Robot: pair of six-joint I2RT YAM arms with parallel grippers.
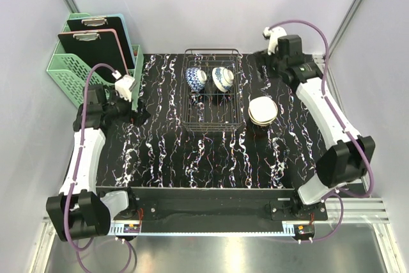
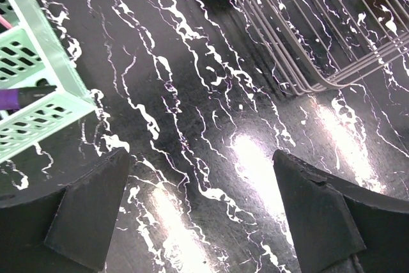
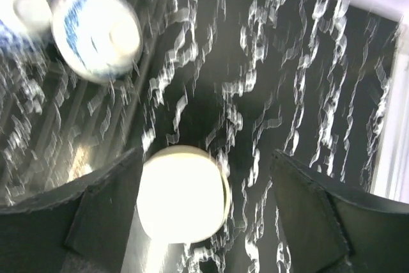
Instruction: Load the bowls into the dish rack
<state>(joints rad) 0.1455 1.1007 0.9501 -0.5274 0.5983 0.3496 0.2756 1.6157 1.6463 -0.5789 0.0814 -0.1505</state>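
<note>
The right wrist view is smeared by motion blur. The pattern on the blue-and-white bowl (image 3: 96, 30) at upper left cannot be read, and a second blue-and-white bowl (image 3: 19, 4) is cut by the left edge. In the left wrist view, the dish rack (image 2: 294, 71) is cropped at top and right, and the mint basket (image 2: 48, 49) at left. From above, the bowls in the stack (image 1: 262, 110) cannot be counted.

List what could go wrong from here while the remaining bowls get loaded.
1. The cream-white bowls look stacked. The open right gripper, aimed at them, might lift only the top one or drag the whole stack.
2. The stack sits close beside the dish rack. A nudge there could shake the rack and tip the blue-patterned bowls standing on edge inside.
</note>
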